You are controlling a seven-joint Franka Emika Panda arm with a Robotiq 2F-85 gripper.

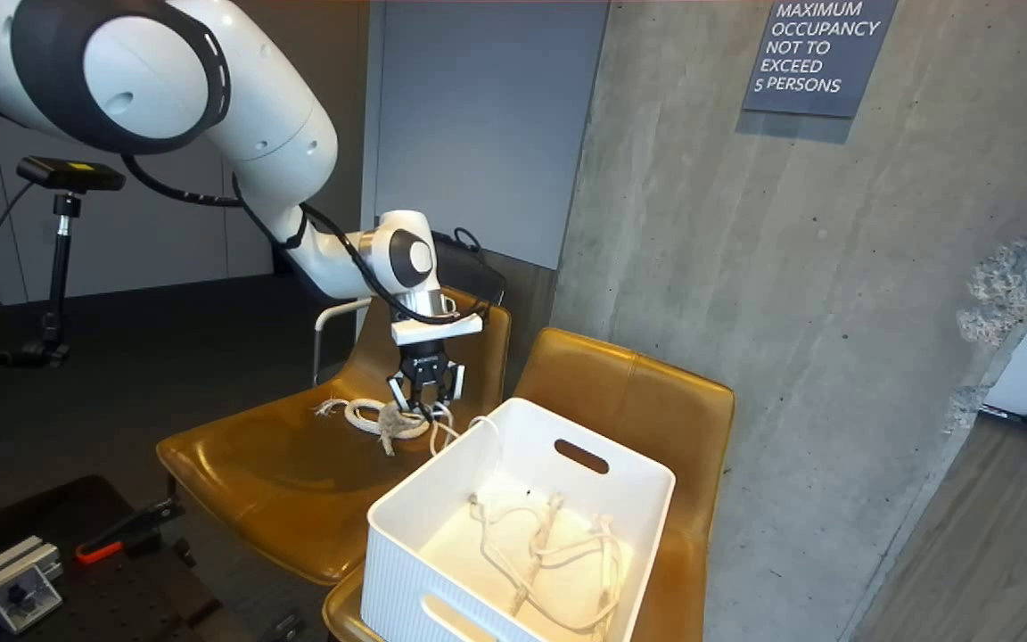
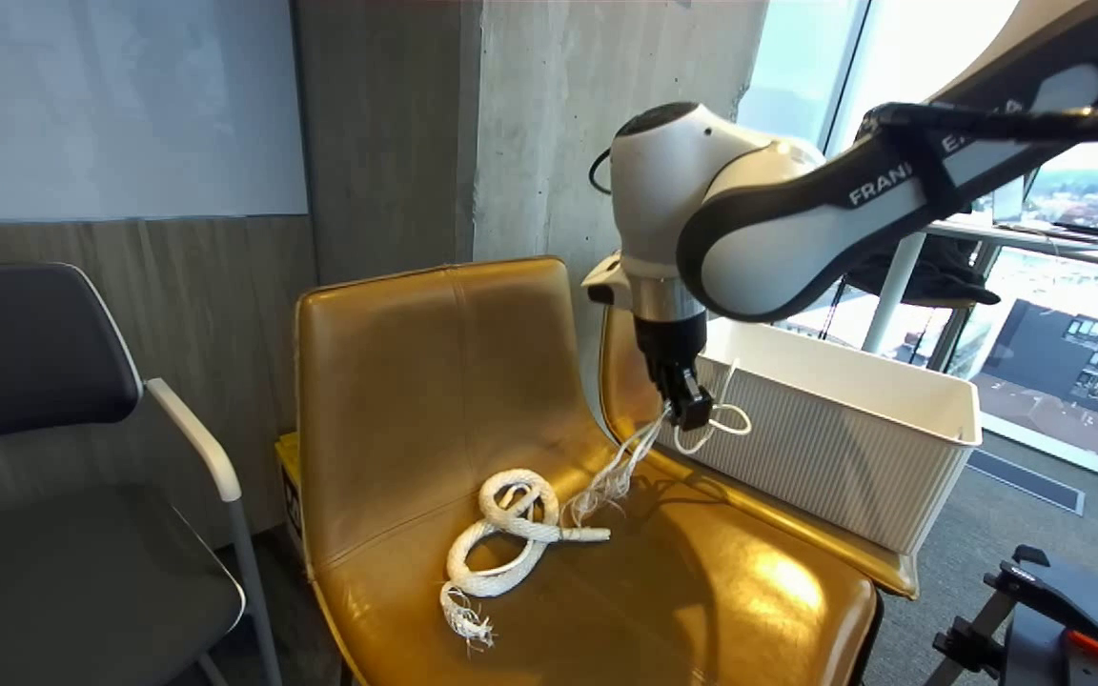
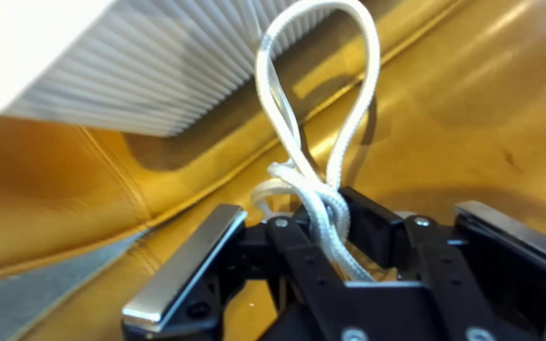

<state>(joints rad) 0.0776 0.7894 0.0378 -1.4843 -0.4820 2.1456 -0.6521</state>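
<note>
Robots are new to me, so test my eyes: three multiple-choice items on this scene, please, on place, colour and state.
1. Where does the bin stand?
A. On the floor
B. On a chair
C. On a table

2. What colour is the thick looped rope?
A. White
B. Red
C. Blue

3. How is the gripper?
A. Open and empty
B. Shut on the bin's rim
C. Shut on a thin cord

1 B: the chair shows beneath it; 2 A: its loops look white; 3 C: the wrist view shows the cord between its fingers.
</note>
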